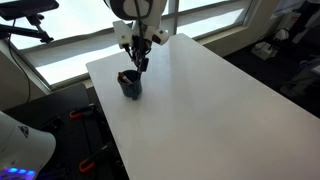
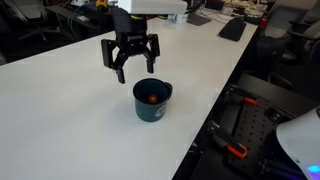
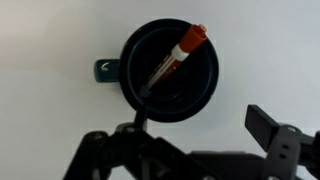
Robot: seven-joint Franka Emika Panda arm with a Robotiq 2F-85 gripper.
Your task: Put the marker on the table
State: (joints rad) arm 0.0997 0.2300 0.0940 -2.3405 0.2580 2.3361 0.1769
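The marker [image 3: 176, 60], slim and red with an orange-red cap, leans inside the small dark cup [image 3: 168, 70]. Its red end shows inside the cup in an exterior view [image 2: 150, 97]. The cup [image 1: 130, 84] stands on the white table [image 1: 200, 100] near one edge; in an exterior view it is dark teal [image 2: 152, 102]. My gripper [image 2: 134, 66] hangs open and empty just above and behind the cup, fingers spread. In the wrist view the gripper [image 3: 195, 125] has one finger over the cup's rim and the other off to the side.
The table edge [image 2: 205, 120] lies close to the cup. Beyond it are dark floor and robot base parts [image 2: 290, 130]. Office desks and a keyboard [image 2: 232, 28] sit behind. Windows [image 1: 70, 40] run along the far side.
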